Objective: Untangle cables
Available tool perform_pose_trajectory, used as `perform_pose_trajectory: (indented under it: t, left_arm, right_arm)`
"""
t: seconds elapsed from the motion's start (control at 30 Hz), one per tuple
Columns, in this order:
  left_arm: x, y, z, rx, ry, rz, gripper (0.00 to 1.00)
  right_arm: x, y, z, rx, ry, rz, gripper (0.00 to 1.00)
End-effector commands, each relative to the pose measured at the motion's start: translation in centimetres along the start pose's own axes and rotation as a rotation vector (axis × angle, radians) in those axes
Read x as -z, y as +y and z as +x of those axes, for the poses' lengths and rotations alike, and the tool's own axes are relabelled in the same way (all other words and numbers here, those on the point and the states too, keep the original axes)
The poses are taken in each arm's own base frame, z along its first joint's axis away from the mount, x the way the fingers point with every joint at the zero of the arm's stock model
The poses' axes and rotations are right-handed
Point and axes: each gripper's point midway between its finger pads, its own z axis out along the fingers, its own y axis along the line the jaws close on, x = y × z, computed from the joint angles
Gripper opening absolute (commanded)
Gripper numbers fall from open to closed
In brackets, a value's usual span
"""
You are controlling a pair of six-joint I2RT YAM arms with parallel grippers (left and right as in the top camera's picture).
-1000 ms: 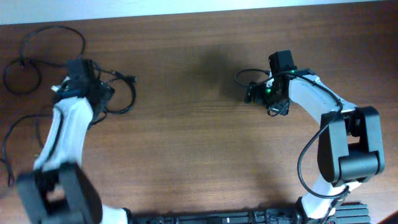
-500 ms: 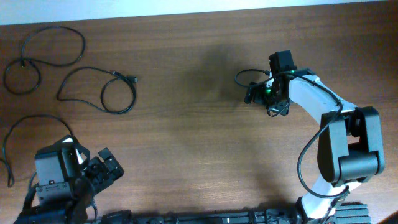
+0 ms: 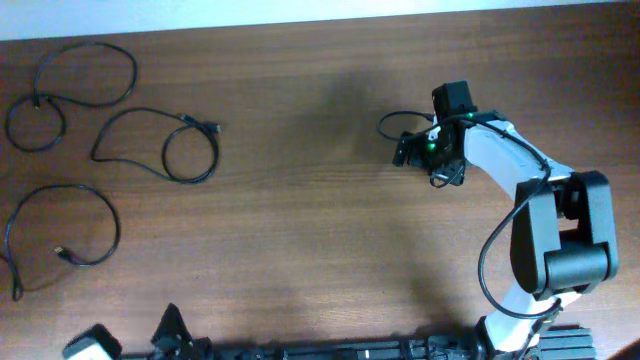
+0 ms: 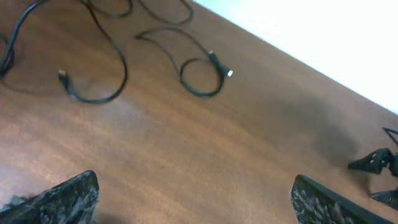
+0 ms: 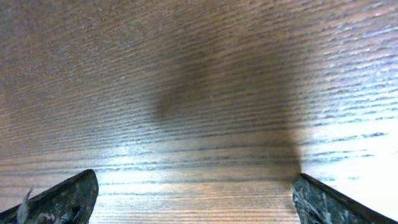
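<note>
Three cables [image 3: 190, 180] spread apart at left

On the left side of the table [image 3: 300, 250] lie the far cable [image 3: 135, 72], the middle cable [image 3: 215, 155] and the near cable [image 3: 117, 228], none crossing another. The left gripper [image 4: 193, 182] is spread wide, holding nothing. The right gripper [image 5: 194, 179], well apart from them, is wide too, over bare wood

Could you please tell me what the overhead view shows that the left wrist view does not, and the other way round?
Only the overhead view shows the whole right arm and the full top cable. Only the left wrist view shows that the left hand is open and empty, and the pale tip on the middle cable. Both show the middle cable, the lower cable and the wooden table.
</note>
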Motion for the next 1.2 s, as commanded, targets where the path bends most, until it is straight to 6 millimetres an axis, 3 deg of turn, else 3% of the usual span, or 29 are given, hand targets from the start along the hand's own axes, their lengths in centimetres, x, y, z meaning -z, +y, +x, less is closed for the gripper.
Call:
perform_pose_trajectory:
  t: [0.0,0.33,0.5,0.6,0.7,0.8,0.9,1.1,1.17]
  left_arm:
    - [1.4,0.0,0.4,-0.001,-0.069,0.043,0.99]
    - [1.6,0.0,0.3,-0.044,-0.07,0.108,0.99]
    - [3.8,0.6,0.8,-0.03,-0.184,0.16,0.99]
    - [3.8,0.6,0.9,-0.031,-0.18,0.159,0.99]
    - [3.5,1.3,2.3,-0.037,-0.124,0.129,0.99]
    - [3.2,0.5,-1.3,-0.014,-0.268,0.14,0.99]
    - [0.2,-0.4,-2.1,-0.013,-0.276,0.145,0.99]
    - [-9.6,-2.9,-3.6,-0.001,-0.373,0.195,0.99]
    - [-11.9,-3.8,-3.0,-0.112,-0.397,0.226,0.99]
  right_arm:
    - [0.5,0.2,-0.1,0.004,-0.015,0.001,0.99]
    - [0.5,0.2,-0.1,0.004,-0.015,0.001,0.99]
    - [0.5,0.2,-0.1,0.004,-0.015,0.001,0.99]
    - [0.5,0.2,-0.1,0.004,-0.015,0.001,0.99]
    - [0.5,0.2,-0.1,0.004,-0.015,0.001,0.99]
    - [0.5,0.2,-0.1,0.004,-0.015,0.001,0.99]
    - [0.5,0.2,-0.1,0.004,-0.015,0.001,0.99]
    - [0.5,0.2,-0.1,0.004,-0.015,0.001,0.99]
    - [0.5,0.2,-0.1,0.004,-0.015,0.001,0.99]
